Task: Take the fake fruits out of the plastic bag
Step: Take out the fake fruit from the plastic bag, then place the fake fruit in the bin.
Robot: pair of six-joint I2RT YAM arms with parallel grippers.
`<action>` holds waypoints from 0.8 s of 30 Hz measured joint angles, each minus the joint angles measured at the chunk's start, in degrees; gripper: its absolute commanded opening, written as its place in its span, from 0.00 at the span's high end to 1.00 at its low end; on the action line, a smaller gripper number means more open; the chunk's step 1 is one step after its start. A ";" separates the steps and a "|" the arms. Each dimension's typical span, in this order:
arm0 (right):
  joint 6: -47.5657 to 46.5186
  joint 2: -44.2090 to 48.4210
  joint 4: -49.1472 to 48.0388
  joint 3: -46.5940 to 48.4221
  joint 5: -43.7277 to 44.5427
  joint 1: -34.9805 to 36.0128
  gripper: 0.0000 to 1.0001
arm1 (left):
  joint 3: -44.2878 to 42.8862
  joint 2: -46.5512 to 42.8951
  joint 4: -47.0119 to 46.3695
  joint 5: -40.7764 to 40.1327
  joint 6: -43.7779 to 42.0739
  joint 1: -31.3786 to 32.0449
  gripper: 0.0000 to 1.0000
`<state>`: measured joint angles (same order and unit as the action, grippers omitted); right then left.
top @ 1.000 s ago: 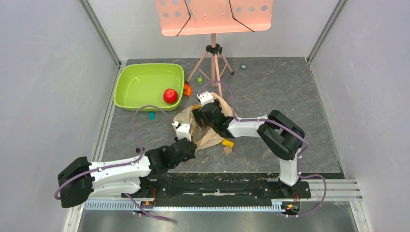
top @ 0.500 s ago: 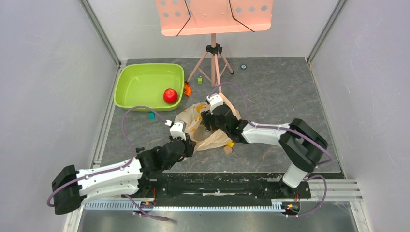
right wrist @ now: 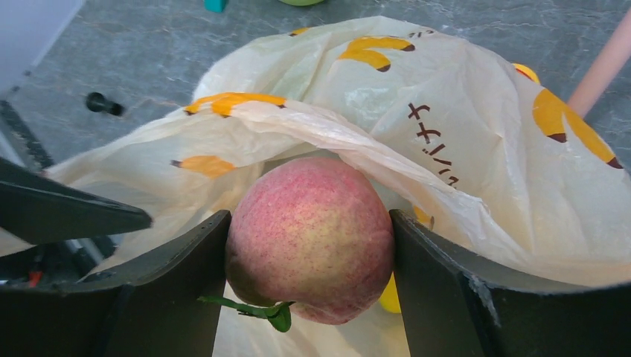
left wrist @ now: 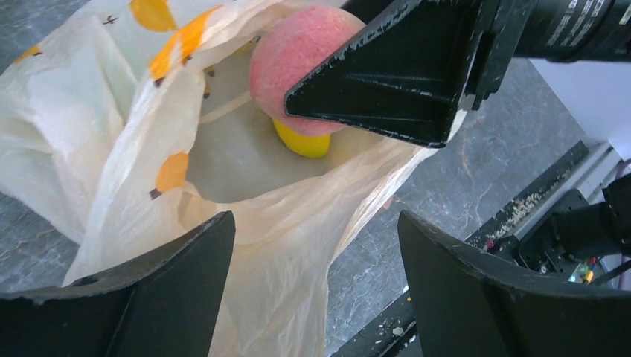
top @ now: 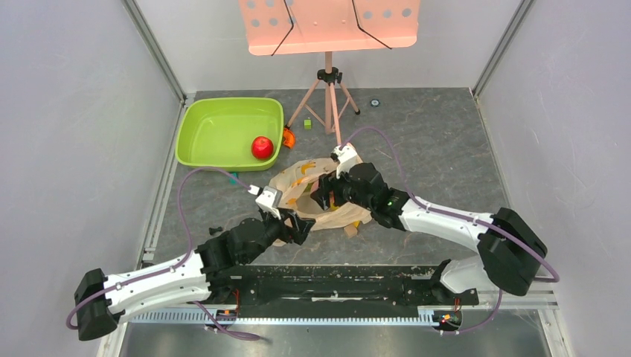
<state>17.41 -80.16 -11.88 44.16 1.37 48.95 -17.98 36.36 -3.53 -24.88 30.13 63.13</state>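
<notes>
The plastic bag [top: 306, 178] lies crumpled mid-table, beige with orange print, its mouth gaping toward the arms. My right gripper [right wrist: 309, 223] is shut on a pinkish peach [right wrist: 312, 234] at the bag's mouth [right wrist: 446, 126]. A yellow fruit [left wrist: 301, 141] lies inside the bag beneath the peach [left wrist: 294, 52]. My left gripper [left wrist: 316, 245] stands open over the bag's near edge [left wrist: 275, 245], nothing between its fingers. From above, the left gripper [top: 296, 225] sits at the bag's near-left side and the right gripper [top: 327, 195] is over its middle. A red apple [top: 261, 146] rests in the lime green tub [top: 216, 123].
A pink music stand's tripod [top: 328, 93] stands just behind the bag. Small coloured blocks lie around it: teal [top: 234, 177], orange [top: 289, 138], green [top: 307, 124], brown [top: 350, 230]. Grey walls close in both sides.
My left gripper has opened, let go of the bag and risen. The right gripper has closed on the peach and risen.
</notes>
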 measured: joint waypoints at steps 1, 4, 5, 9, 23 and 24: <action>0.61 0.61 0.11 -0.15 -0.55 -0.02 0.33 | 0.22 0.17 -0.72 1.01 -0.87 0.00 0.10; 3.43 2.25 -0.11 -0.26 -2.49 -0.04 0.32 | 0.59 0.63 -2.93 3.19 -2.84 0.00 0.04; 4.61 2.82 -0.35 -0.31 -3.28 -0.07 0.32 | 0.59 0.68 -3.52 3.63 -3.61 0.00 0.01; 8.61 4.04 -1.53 -0.59 -6.69 -0.07 0.32 | 0.59 0.76 -6.75 3.98 -6.34 0.00 0.00; 18.67 6.45 -7.52 -4.55 -18.97 -0.09 0.29 | 0.59 4.26 -14.78 4.02 -11.80 0.00 0.00; 19.10 6.69 -7.91 -4.66 -19.58 -0.09 0.29 | 0.59 4.59 -14.99 4.04 -11.80 0.00 0.00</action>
<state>36.51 -73.47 -19.79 39.51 -18.22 48.86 -17.39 40.95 -18.52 -20.84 18.33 63.13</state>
